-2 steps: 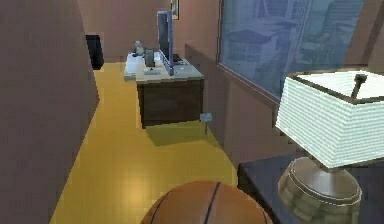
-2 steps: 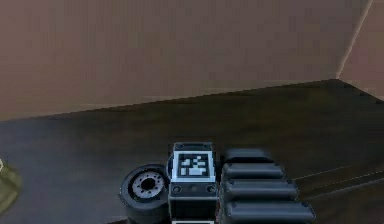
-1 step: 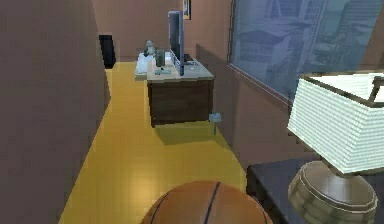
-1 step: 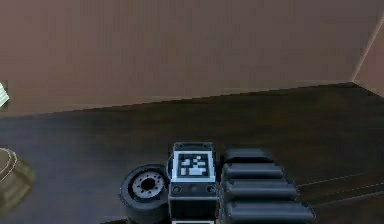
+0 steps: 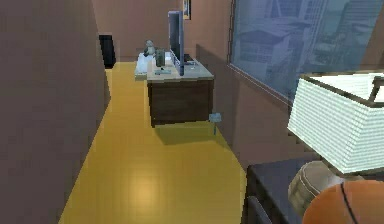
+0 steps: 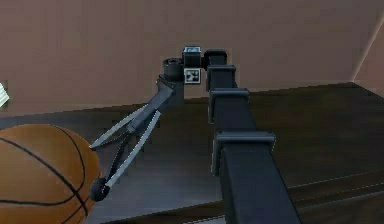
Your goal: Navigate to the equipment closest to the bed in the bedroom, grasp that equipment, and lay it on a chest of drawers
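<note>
Claw (image 6: 99, 165), thin-fingered, ends by round orange basketball (image 6: 40, 175) on dark wooden top (image 6: 320, 120); grip cannot be told.

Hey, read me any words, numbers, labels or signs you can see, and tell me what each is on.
None can be read.
The white squares bear black marks, not letters.
The basketball shows seam lines, no print.
The small things on the far cabinet: too small to tell.

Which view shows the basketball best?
The arm side view: the basketball sits large at its lower left, seams visible, against a dark tabletop. The forward view has an orange curve of it at bottom right, below the lamp.
</note>
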You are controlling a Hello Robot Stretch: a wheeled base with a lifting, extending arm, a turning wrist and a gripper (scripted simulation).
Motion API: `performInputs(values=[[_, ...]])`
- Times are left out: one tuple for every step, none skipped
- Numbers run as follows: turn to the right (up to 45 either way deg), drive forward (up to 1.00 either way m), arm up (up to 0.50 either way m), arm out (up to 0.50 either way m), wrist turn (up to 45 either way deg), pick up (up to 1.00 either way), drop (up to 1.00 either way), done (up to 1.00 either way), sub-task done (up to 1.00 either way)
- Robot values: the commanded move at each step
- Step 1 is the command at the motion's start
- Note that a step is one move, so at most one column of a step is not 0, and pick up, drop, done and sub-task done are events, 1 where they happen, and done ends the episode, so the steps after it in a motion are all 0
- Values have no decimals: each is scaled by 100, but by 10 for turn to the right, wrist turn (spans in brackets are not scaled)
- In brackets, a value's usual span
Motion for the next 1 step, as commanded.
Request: performInputs(values=[[0,0,0,0,450,0,0,0,0]])
